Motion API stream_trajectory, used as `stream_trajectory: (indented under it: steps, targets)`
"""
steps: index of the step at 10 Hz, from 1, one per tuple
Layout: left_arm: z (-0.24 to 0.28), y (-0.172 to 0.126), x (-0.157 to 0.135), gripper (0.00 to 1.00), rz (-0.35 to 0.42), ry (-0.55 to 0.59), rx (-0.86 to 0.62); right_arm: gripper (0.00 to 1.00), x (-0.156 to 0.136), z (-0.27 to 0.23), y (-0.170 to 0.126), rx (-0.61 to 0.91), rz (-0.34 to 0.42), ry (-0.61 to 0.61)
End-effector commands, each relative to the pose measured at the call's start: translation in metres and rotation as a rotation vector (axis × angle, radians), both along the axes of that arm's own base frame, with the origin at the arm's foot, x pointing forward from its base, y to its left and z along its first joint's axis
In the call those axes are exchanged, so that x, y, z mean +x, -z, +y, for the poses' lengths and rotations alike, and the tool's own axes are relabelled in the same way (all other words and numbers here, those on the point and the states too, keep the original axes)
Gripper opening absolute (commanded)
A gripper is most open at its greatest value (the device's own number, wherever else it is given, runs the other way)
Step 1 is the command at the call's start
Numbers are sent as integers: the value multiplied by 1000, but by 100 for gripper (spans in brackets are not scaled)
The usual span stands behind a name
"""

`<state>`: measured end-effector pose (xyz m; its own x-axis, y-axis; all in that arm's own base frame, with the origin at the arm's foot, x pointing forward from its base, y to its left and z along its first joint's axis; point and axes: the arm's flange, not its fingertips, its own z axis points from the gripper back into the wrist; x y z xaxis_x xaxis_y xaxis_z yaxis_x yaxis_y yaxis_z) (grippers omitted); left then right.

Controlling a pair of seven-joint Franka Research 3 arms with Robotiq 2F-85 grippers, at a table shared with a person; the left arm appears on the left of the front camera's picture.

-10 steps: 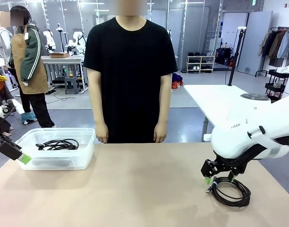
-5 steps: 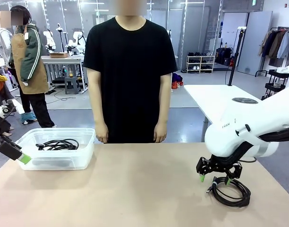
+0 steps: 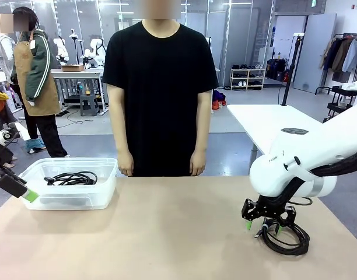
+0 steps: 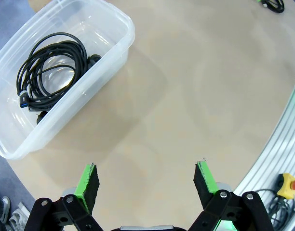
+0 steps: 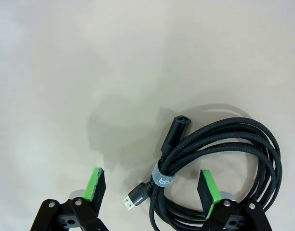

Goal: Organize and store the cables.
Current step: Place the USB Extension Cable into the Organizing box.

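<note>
One coiled black cable lies on the table at the front right, bound by a grey strap, its plugs pointing left. My right gripper hangs low over the coil's left edge. In the right wrist view the right gripper is open, its green fingers standing on either side of the strapped part of the cable without touching it. Another coiled cable rests inside the clear plastic bin. My left gripper is open beside the bin's near left corner; the left gripper holds nothing, with the bin's cable beyond it.
A person in a black shirt stands at the far edge of the table, arms down at their sides. The clear bin sits at the far left. The wide tan tabletop lies bare between bin and right-hand cable.
My right arm has swung left and dropped lower, bringing its fingers down around the left edge of the coil. The left arm and the person have stayed still.
</note>
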<state>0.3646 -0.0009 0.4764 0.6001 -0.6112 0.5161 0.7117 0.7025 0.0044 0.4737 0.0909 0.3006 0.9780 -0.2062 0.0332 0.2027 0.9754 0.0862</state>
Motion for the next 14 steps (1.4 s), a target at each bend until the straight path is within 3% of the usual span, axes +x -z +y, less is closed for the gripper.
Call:
stream_trajectory:
  steps: [1,2,3,10,13,14]
  targets:
    - [0,0,2,100,-4,-16,6,42,9,0,5,-25,-10,50]
    - [0,0,2,100,-4,-16,6,27,9,-2,6,-20,-13,57]
    - [0,0,2,100,-4,-16,6,0,9,-2,4,-17,-14,61]
    - [0,0,2,100,-4,-16,6,0,1,4,-30,-42,-53,43]
    - [0,0,2,100,-4,-16,6,0,0,50,-69,-59,-47,-39]
    - [0,0,2,100,-4,-16,6,8,3,80,-78,-40,-31,-78]
